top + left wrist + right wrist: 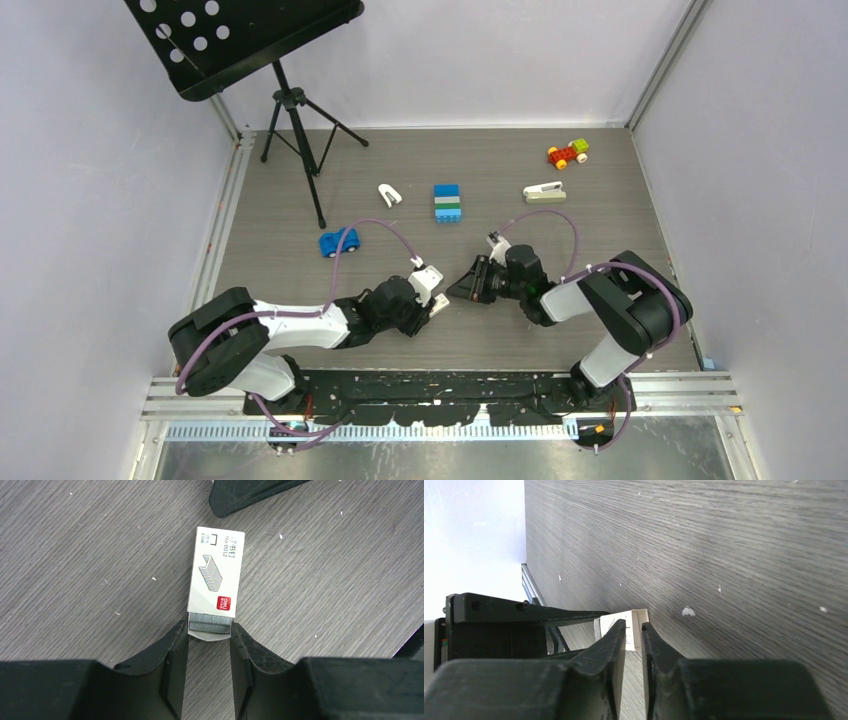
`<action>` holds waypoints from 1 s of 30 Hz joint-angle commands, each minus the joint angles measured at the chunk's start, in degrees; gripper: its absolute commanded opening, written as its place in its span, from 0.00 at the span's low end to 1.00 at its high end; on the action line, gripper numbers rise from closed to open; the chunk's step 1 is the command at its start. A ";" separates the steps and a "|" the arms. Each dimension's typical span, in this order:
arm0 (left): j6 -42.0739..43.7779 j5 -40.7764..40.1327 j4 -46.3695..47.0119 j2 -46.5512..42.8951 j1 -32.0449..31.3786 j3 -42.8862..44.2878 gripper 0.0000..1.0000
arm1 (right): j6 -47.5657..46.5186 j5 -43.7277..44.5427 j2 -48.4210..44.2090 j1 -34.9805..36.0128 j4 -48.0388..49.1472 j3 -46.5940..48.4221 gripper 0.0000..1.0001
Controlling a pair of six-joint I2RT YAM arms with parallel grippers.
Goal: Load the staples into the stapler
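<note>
Clamping the near end of a small white red-marked cardboard box (pixel 215 570), the left gripper (pixel 208 630) is holding it with jaws partly closed. A silvery-grey strip of staples (pixel 210 622) is showing in the box's open end, between the fingers. The right gripper (pixel 633 627) is hovering just beyond the box's far end, jaws slightly parted, gripping nothing. The slim beige-and-white stapler (pixel 544 192) is lying well apart on the grey wood-grain table (pixel 300 290).

**Two white-and-black robot arms with purple cables**

The left arm (pixel 290 325) and right arm (pixel 600 300) have white link shells, bulky black joints and black bases. The left claw (pixel 438 305) and right claw (pixel 458 291) end in matte black, wedge-shaped fingers (pixel 172 655). Behind each claw a purple cable (pixel 370 225) loops along the arm.
</note>
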 commanded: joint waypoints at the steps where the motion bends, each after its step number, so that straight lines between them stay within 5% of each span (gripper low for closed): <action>1: -0.42 2.28 -3.21 0.73 0.01 -0.79 0.27 | 0.67 -1.98 1.98 -0.11 4.67 0.95 0.26; 13: -0.57 2.32 -3.05 0.87 -0.06 -0.79 0.27 | 3.16 -3.67 7.57 0.45 10.61 1.33 0.28; 24: -0.69 2.48 -2.86 1.00 -0.02 -0.79 0.27 | 4.01 -5.45 10.08 1.34 13.09 2.27 0.17; 30: -0.94 2.59 -2.86 0.52 -0.08 -1.12 0.27 | 3.27 -4.02 9.66 1.39 12.80 1.72 0.03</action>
